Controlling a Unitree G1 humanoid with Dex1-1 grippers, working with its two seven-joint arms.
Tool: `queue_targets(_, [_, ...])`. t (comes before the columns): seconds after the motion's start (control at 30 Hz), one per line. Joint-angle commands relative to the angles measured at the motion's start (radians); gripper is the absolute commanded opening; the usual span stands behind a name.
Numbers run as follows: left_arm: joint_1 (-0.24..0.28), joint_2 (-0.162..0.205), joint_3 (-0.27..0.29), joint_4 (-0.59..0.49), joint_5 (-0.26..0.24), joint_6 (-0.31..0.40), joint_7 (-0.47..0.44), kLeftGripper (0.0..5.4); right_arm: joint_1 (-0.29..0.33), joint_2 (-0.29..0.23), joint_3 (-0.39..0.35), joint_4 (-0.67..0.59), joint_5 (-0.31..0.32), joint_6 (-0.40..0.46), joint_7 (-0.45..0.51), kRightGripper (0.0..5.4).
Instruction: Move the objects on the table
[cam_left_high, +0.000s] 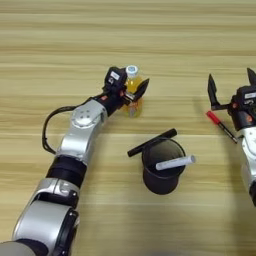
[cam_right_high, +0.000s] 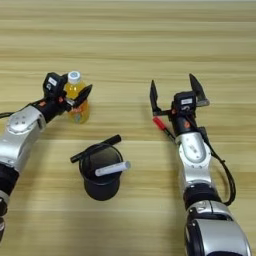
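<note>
left gripper reaches out and closes on the orange bottle on the counter, right gripper hangs spread wide over a red marker.

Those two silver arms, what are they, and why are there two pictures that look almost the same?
They belong to a robot. A camera on its head has two eyes looking down at the wooden table, so you get two nearly matching pictures. Each arm ends in a gripper with two black fingers. The left gripper is closing around a small orange drink bottle with a white cap. The right gripper is open, just above a red-and-black pen. Nearer the robot stands a black cup with a white marker in it, and a black marker lying on the table behind it.
</note>
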Motion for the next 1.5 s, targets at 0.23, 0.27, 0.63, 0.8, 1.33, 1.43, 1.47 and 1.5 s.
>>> queue_targets(0.23, [-0.021, -0.001, -0.012, 0.030, 0.020, -0.003, 0.004, 2.64, -0.006, 0.000, -0.001, -0.005, 0.003, -0.004, -0.004, 5.40])
queue_targets(0.27, [-0.021, -0.001, -0.013, 0.032, 0.021, -0.005, 0.005, 2.55, -0.006, 0.000, -0.001, -0.005, 0.003, -0.004, -0.003, 5.40])
queue_targets(0.63, [-0.016, -0.003, -0.022, 0.038, 0.027, -0.021, 0.012, 1.75, -0.004, -0.002, -0.002, -0.007, 0.004, -0.006, -0.001, 5.40])
queue_targets(0.8, [-0.016, -0.004, -0.024, 0.037, 0.025, -0.025, 0.015, 1.75, -0.004, -0.003, -0.003, -0.006, 0.005, -0.006, 0.000, 5.40])
queue_targets(1.33, [0.063, 0.011, -0.018, -0.195, -0.024, 0.064, -0.014, 1.74, -0.006, -0.004, -0.004, -0.003, 0.007, -0.006, 0.003, 5.40])
queue_targets(1.43, [0.073, 0.015, -0.017, -0.241, -0.027, 0.087, -0.023, 1.74, -0.008, -0.003, -0.003, -0.003, 0.021, 0.004, 0.026, 5.40])
queue_targets(1.47, [0.076, 0.016, -0.018, -0.255, -0.028, 0.095, -0.026, 1.74, -0.009, -0.002, -0.001, -0.005, 0.030, 0.011, 0.042, 5.40])
queue_targets(1.5, [0.078, 0.018, -0.018, -0.268, -0.028, 0.102, -0.029, 1.74, -0.008, 0.000, 0.002, -0.009, 0.041, 0.019, 0.064, 5.40])
